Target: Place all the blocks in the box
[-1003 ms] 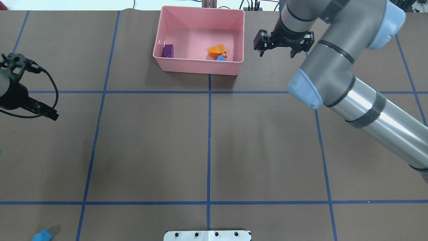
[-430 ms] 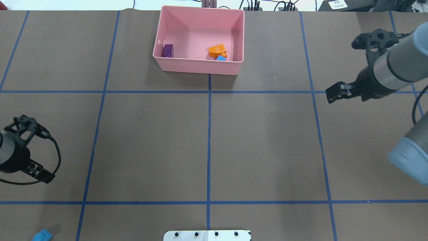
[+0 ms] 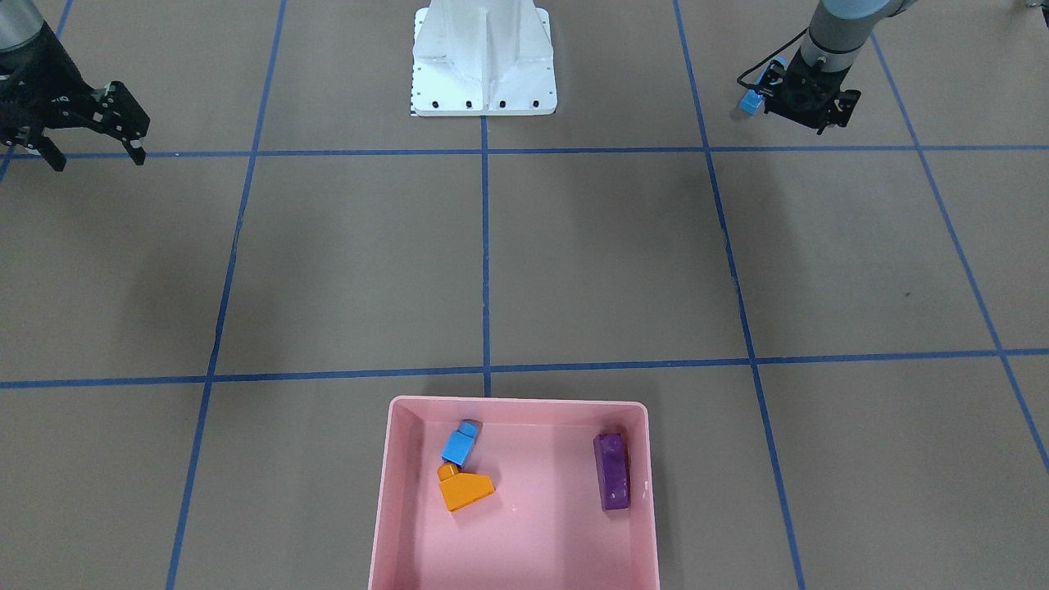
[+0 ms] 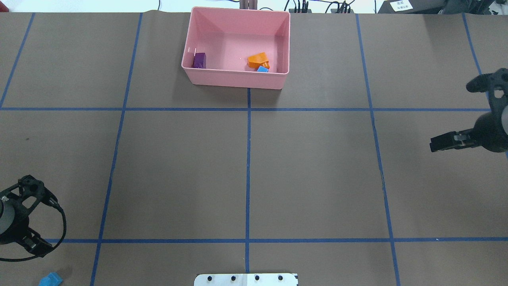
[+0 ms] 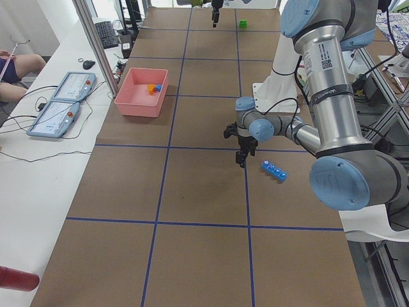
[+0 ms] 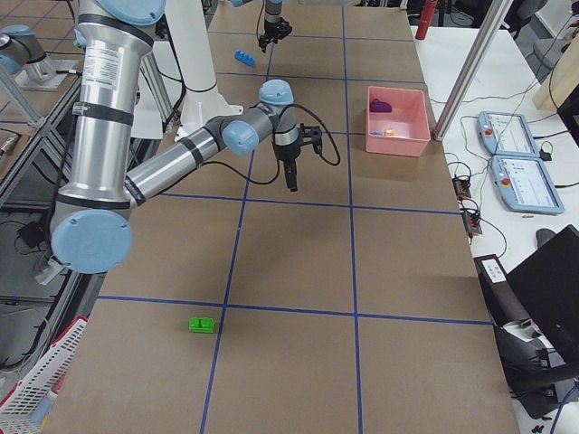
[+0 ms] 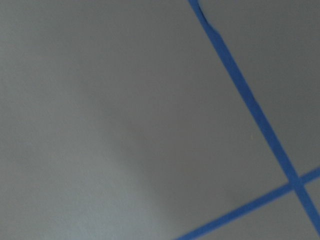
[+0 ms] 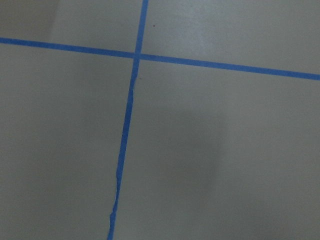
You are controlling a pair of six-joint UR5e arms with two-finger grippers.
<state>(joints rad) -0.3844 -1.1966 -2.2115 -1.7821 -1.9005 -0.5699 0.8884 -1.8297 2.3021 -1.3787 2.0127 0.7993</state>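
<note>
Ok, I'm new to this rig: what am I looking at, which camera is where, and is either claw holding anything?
Two robot arms stand at a taped table, each ending in a two-finger claw. One camera faces the robot, one looks over its shoulders, two watch from the table's ends; the wrist cameras show only table. The pink box holds the orange block, small blue block and purple block. The long blue bar lies on the table beside the left claw; the green block lies near the table's right end. The right claw is open and empty; the left claw seems empty too.
</note>
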